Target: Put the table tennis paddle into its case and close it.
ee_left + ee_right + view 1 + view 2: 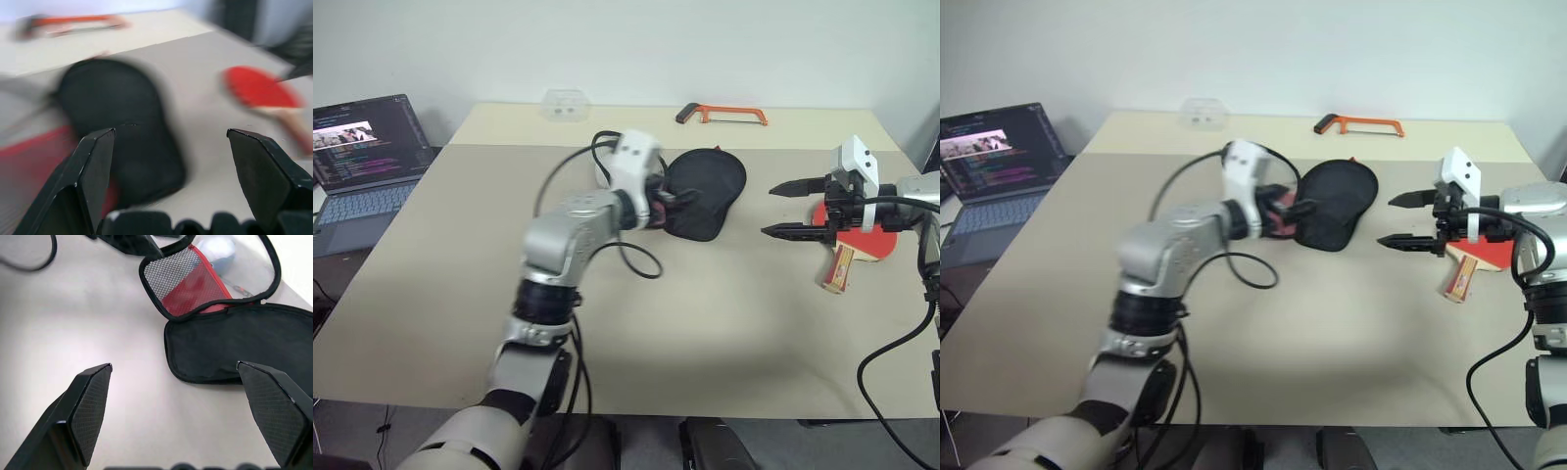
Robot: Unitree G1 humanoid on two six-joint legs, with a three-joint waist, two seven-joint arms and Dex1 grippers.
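The case (707, 186) lies unzipped mid-table, its black half flat (234, 347) and its red, mesh-lined half (186, 279) propped up from it. My left gripper (1298, 206) hovers at the case's left edge, open with nothing between its fingers; its wrist view looks over the black half (122, 122). The table tennis paddle (862, 240) lies flat on the table at the right, red face up, its wooden handle (837, 266) toward the front edge. My right gripper (793, 208) hangs open just left of the paddle, pointing at the case, with nothing in it.
An orange-framed hacksaw (722, 115) lies at the back of the table, a clear plastic box (566, 104) at the back left. An open laptop (367, 157) sits on a lower surface to the left. A black cable (641, 257) loops from my left arm onto the table.
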